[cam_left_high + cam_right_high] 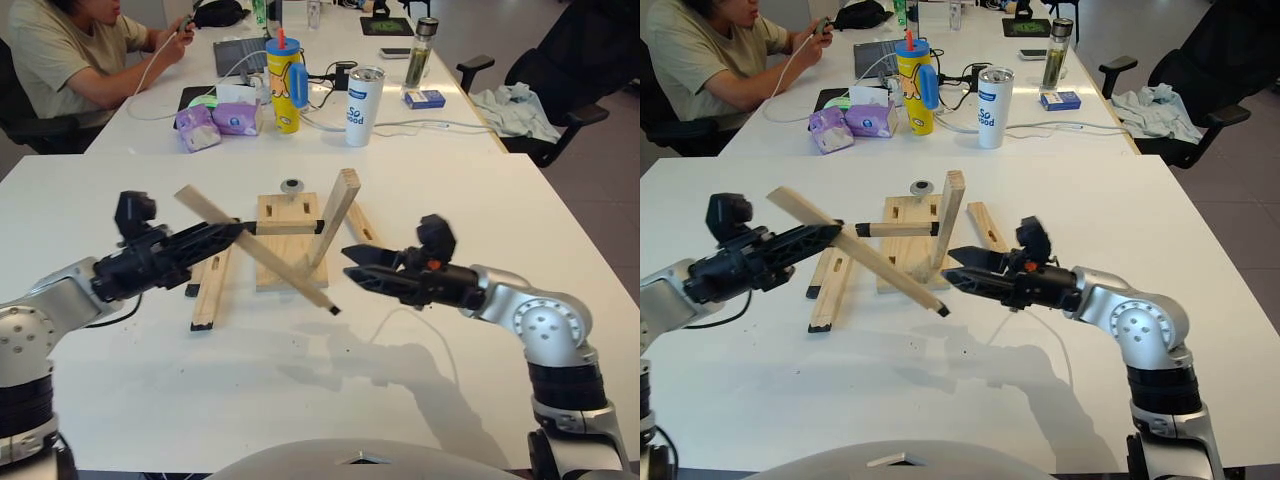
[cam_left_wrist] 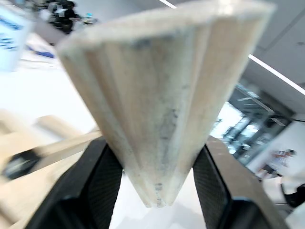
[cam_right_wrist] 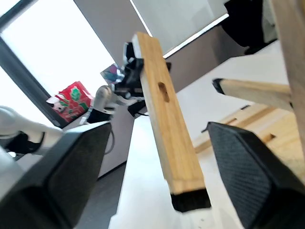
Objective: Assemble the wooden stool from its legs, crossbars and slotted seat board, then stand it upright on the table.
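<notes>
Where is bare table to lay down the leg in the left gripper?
Free: the near table strip in front of the seat board, between both arms, and the far-right stretch beyond the right gripper. Crowded: around the board, with its upright leg and loose pieces.

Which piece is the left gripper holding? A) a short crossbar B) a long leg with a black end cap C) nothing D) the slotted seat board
B: the left gripper is shut on the long leg, which slants in the air, its black-capped end low beside the open right gripper.
</notes>
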Controlling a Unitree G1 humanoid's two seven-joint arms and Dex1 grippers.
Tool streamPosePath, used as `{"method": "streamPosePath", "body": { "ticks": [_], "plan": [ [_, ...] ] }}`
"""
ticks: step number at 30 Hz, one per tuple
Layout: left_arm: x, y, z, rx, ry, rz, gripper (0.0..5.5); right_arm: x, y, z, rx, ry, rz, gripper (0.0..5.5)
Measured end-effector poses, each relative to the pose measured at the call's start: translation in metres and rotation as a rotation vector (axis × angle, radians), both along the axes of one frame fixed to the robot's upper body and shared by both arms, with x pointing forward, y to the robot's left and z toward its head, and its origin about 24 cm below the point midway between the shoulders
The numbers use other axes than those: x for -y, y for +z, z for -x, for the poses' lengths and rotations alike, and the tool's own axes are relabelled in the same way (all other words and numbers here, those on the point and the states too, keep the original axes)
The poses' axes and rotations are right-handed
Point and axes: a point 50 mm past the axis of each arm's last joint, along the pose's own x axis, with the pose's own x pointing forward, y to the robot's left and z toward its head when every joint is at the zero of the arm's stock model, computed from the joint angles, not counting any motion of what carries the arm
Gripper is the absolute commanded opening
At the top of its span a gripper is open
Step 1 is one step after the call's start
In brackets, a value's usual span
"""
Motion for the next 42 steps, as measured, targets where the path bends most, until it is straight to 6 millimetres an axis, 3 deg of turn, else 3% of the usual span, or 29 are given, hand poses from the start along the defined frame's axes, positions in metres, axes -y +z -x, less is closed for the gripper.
{"method": "streamPosePath", "body": {
  "ticks": [8,11,16,22,26,36,42],
  "plan": [
    [-0.064,0.007,-0.01,0.065,0.211,-0.195,2.07,-0.055,-0.05,-0.013,-0.093,-0.247,0.121,4.04],
    [-0.074,0.014,-0.016,0.129,0.237,-0.234,2.07,-0.079,-0.059,-0.014,-0.115,-0.267,0.129,4.04],
    [-0.082,0.023,-0.024,0.222,0.275,-0.266,2.07,-0.097,-0.072,-0.035,-0.134,-0.424,0.233,4.04],
    [-0.074,0.021,-0.031,0.277,0.262,-0.245,2.07,-0.08,-0.076,-0.049,-0.101,-0.562,0.336,4.04],
    [-0.049,0.017,-0.035,0.322,0.199,-0.244,2.07,-0.07,-0.076,-0.051,-0.021,-0.567,0.444,4.04],
    [0.007,0.003,-0.044,0.416,0.087,-0.305,2.07,-0.076,-0.083,-0.05,0.133,-0.465,0.639,4.04],
    [0.019,-0.006,-0.046,0.423,0.037,-0.346,2.07,-0.075,-0.083,-0.049,0.149,-0.435,0.648,4.04]
  ]
}}
